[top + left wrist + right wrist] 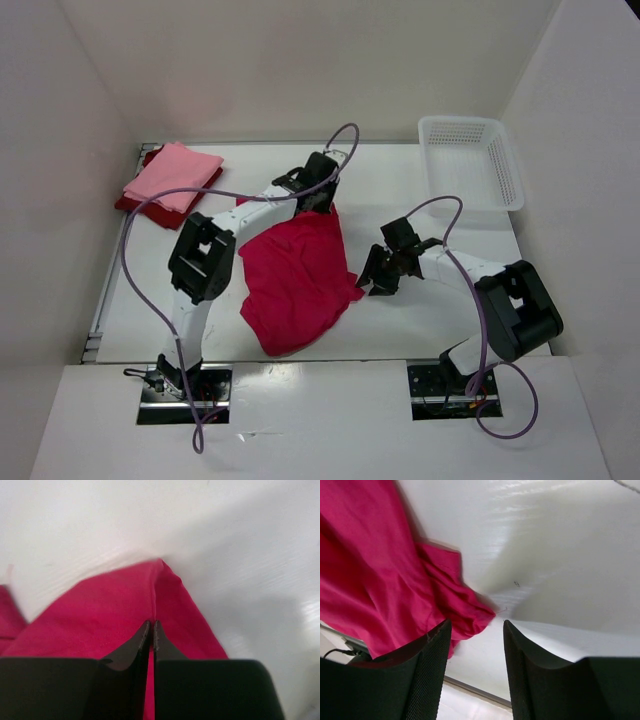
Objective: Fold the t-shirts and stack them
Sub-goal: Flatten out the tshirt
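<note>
Nearest to the arm bases, the right pincer [372, 280] [476, 627] hangs low over the table [420, 330], a little toward 3 o'clock from its middle. Its jaws stand wide apart and hold nothing. A bunched corner of the crimson-magenta t-shirt [295, 280] [370, 565] lies just beside them at their 9 o'clock side. The right wrist view does not show whether a finger touches the cloth.

This t-shirt is spread in loose wrinkles over the middle of the table. It is broad at the near end, toward 6 o'clock, and it narrows toward 12 o'clock, where it rises up to the left pincer [322, 195] [151, 625].

The left pincer is farther back, near the table's centre line. Its jaws are pressed almost together on a thin fold of the crimson-magenta t-shirt [100, 615]. In the left wrist view the cloth runs up between the two fingers and hangs from them like a small tent.

At the far side, at 10 o'clock, the light pink t-shirt [172, 175] lies folded on top of the dark red t-shirt [135, 208], whose edges show under it.

At 2 o'clock, in the far corner, stands the white mesh basket [505, 175]. Inside it only its own white floor is seen.
</note>
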`<state>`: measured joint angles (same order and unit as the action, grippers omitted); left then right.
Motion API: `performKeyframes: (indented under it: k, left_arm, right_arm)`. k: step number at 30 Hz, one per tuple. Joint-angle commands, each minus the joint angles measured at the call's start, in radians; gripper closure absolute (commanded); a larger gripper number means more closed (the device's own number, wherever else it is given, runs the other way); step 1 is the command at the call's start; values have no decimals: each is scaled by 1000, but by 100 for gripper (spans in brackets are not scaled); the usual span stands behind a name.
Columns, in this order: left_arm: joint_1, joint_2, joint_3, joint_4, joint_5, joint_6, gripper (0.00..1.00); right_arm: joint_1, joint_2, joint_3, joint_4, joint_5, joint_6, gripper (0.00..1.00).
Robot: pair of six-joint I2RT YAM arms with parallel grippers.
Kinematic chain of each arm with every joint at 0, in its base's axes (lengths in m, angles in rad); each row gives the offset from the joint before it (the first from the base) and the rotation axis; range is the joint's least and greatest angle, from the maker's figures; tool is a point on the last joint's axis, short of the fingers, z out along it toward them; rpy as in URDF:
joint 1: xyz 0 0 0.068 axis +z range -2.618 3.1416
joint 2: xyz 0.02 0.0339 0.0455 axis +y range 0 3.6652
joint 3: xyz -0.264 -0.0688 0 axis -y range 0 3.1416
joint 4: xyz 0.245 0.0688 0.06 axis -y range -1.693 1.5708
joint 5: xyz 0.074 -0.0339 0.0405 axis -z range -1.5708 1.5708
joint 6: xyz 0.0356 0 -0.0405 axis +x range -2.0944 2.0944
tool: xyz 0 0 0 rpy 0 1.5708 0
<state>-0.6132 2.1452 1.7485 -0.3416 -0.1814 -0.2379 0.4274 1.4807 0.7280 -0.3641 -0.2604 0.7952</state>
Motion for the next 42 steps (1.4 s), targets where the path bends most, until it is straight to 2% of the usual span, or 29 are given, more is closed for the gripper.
performKeyframes:
  k: [1, 5, 8, 9, 10, 12, 13, 19, 21, 22, 24, 25, 26, 27, 28, 29, 30, 31, 32, 33, 34, 36, 38, 39, 41, 42]
  left_arm:
    - [24, -151, 5, 4, 45, 8, 93]
    - [44, -214, -26, -19, 45, -1, 98]
    - [53, -266, -56, -31, 36, 8, 100]
    - [53, -278, -66, -31, 36, 8, 100]
    - [53, -291, -85, -31, 36, 8, 100]
    - [66, -323, -96, -31, 36, 8, 100]
    - [78, -332, -96, -42, 36, 8, 100]
    - [171, -386, -78, -60, 92, -35, 100]
    - [229, -396, -20, -60, 146, -58, 100]
    - [249, -396, 17, -60, 160, -58, 100]
    - [318, -367, 124, -100, 187, -86, 100]
    - [345, -334, 194, -117, 207, -96, 100]
    - [371, -315, 356, -132, 259, -107, 100]
    - [432, -294, 444, -166, 288, -135, 100]
    - [466, -254, 524, -178, 315, -161, 100]
    - [504, -242, 640, -178, 392, -193, 100]
    - [547, -242, 641, -142, 442, -236, 100]
    - [647, -286, 596, -90, 494, -349, 100]
    - [700, -309, 553, -44, 549, -406, 100]
    - [751, -341, 492, 23, 657, -452, 100]
    - [818, -356, 471, 50, 689, -493, 100]
    - [849, -395, 448, 50, 689, -480, 100]
    - [871, -430, 357, 100, 700, -460, 100]
    - [871, -474, 308, 121, 700, -460, 100]
    - [871, -511, 168, 145, 700, -440, 100]
    - [871, -563, 99, 165, 700, -440, 99]
  right_arm:
    - [-6, -33, -21, -6, 15, -2, 49]
    - [-6, 13, -21, 16, -13, -2, 53]
    - [-6, 58, 2, 40, -23, -2, 60]
    - [-6, 69, 28, 40, -23, -2, 64]
    - [-6, 81, 37, 51, -23, -2, 77]
    - [-6, 107, 76, 63, -33, -2, 88]
    - [-6, 107, 94, 63, -33, 7, 98]
    - [-25, 44, 289, 30, 4, -5, 100]
    - [-55, 24, 425, 2, 13, -20, 100]
    - [-68, 24, 547, 2, 22, -36, 100]
    - [-111, 73, 701, -44, 23, -56, 100]
    - [-124, 99, 878, -65, 33, -77, 100]
    - [-134, 124, 974, -87, 45, -86, 100]
    - [-153, 169, 1066, -122, 46, -86, 100]
    - [-153, 187, 1243, -131, 58, -86, 100]
    - [-167, 200, 1328, -131, 58, -97, 100]
    - [-167, 214, 1413, -148, 69, -97, 100]
    - [-167, 243, 1582, -177, 69, -97, 100]
    - [-167, 259, 1663, -194, 69, -97, 100]
    - [-167, 269, 1785, -208, 69, -97, 100]
    - [-167, 279, 1821, -234, 79, -97, 100]
    - [-167, 259, 1818, -245, 79, -109, 100]
    - [-167, 163, 1641, -213, 89, -122, 100]
    - [-167, 118, 1438, -185, 89, -132, 100]
    - [-167, 5, 1246, -154, 89, -142, 100]
    - [-167, -28, 1053, -154, 89, -151, 100]
